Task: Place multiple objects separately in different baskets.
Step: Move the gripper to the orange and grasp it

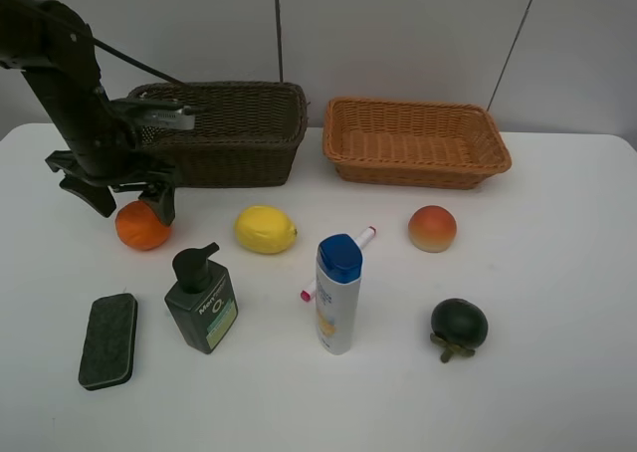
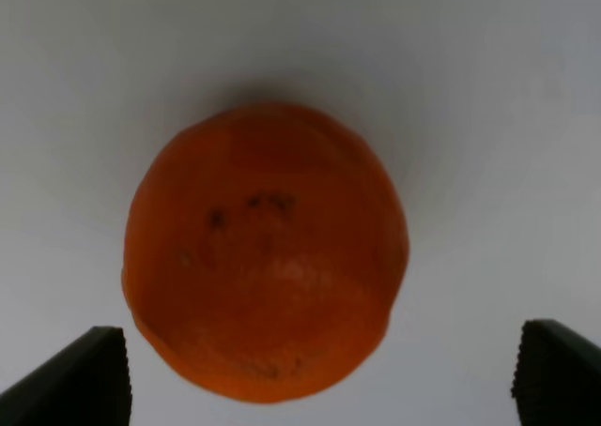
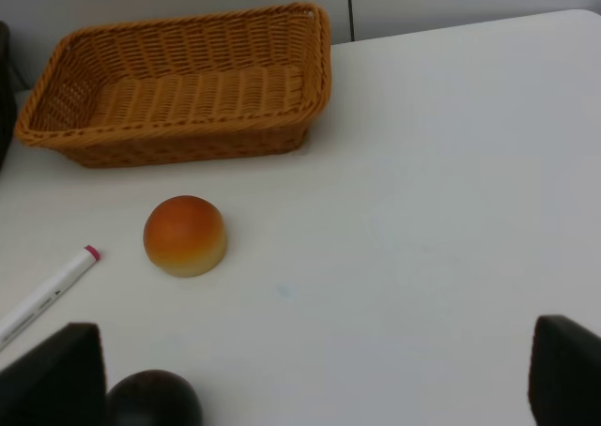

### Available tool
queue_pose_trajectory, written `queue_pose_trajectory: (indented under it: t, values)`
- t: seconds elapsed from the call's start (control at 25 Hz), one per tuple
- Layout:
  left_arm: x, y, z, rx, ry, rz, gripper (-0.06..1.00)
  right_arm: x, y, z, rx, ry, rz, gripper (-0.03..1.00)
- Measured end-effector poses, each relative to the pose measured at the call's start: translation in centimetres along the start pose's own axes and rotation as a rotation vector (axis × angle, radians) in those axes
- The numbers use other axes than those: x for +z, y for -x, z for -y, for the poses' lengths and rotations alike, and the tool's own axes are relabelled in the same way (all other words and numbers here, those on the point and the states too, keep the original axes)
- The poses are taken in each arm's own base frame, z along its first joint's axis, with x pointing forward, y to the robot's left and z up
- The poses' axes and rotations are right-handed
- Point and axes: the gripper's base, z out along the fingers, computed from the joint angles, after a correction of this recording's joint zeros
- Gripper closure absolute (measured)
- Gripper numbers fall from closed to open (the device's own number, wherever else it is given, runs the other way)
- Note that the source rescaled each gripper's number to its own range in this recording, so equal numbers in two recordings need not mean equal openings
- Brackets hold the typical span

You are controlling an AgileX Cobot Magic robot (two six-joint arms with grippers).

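Here the round orange fruit [image 1: 142, 228], with a finely dimpled peel and a few dark specks, lies on the white bench [image 1: 557, 303]. It is just in front of the deep dark brown wicker basket [image 1: 239, 155], near its left end. The left tool [image 1: 135, 206] hangs over it with jaws wide, one finger at each side. Bare bench separates it from the yellow lemon [image 1: 266, 229]. The right tool [image 3: 310, 381] is wide too, held high and back, well away from the red-yellow peach [image 3: 184, 235].
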Motion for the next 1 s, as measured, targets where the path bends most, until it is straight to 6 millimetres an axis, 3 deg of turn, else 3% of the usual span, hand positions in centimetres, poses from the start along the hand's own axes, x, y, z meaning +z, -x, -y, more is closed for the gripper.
queue_pose_trajectory:
  t: [0.48, 0.84, 1.0]
  values:
    - [2.0, 1.0, -0.3, 0.001, 0.018, 0.047, -0.06, 0.0, 0.0, 0.0, 0.000, 0.000, 0.000, -0.03]
    - [5.3, 1.0, -0.5, -0.001, 0.020, -0.022, -0.06, 0.0, 0.0, 0.0, 0.000, 0.000, 0.000, -0.03]
    - [5.5, 0.9, -0.6, -0.001, 0.022, -0.030, -0.06, 0.0, 0.0, 0.0, 0.000, 0.000, 0.000, -0.03]
